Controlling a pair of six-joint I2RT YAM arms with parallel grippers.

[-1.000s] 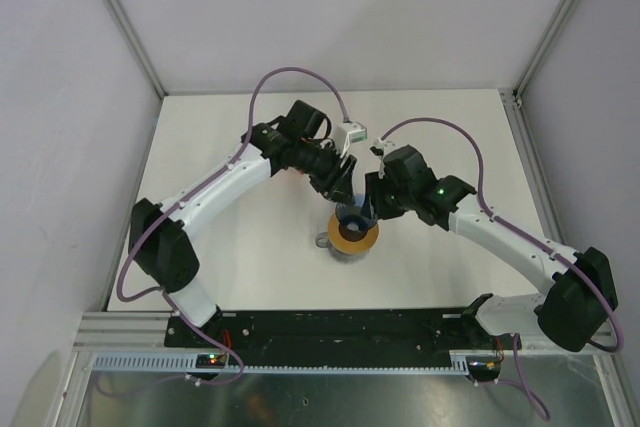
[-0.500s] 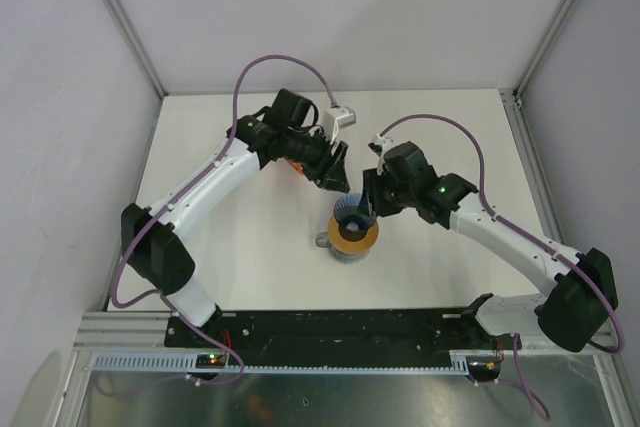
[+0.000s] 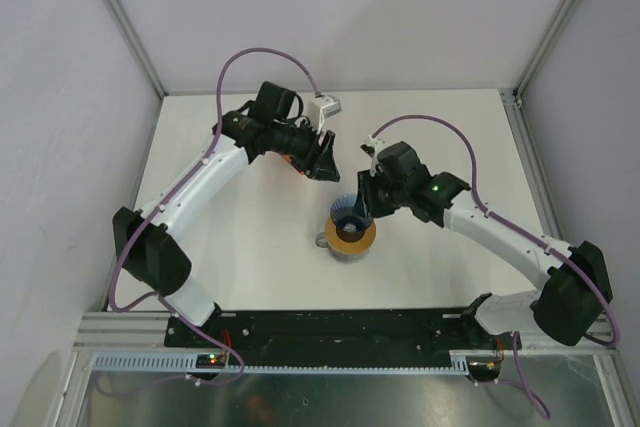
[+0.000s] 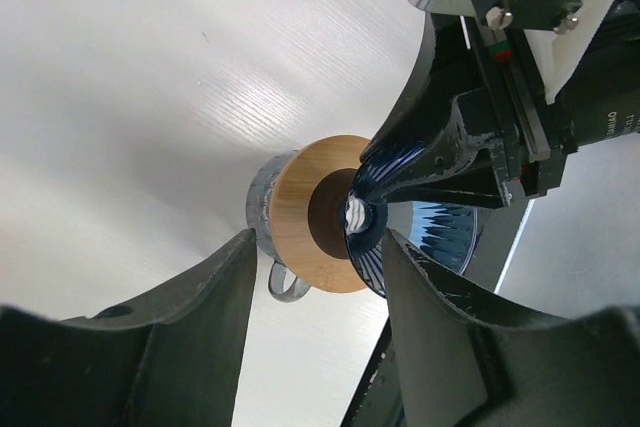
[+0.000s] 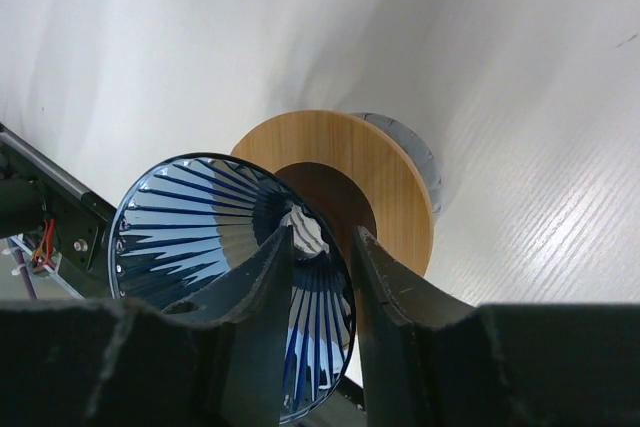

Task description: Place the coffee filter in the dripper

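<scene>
The blue ribbed dripper sits tilted on the grey cup with the orange-tan ring top, near the table's middle. My right gripper is shut on the dripper's wall. In the right wrist view, one finger is inside the cone and one outside, over the wooden ring. My left gripper is open and empty, up and left of the dripper. Its view shows the cup and the dripper between its fingers, farther off. The coffee filter is not in view.
A small orange thing lies partly hidden under the left wrist. The cup's loop handle points away from the dripper side. White walls with metal posts enclose the table at the back and sides.
My left gripper has drawn back up and to the left, away from the dripper. My right gripper has stayed shut on the dripper over the cup.
</scene>
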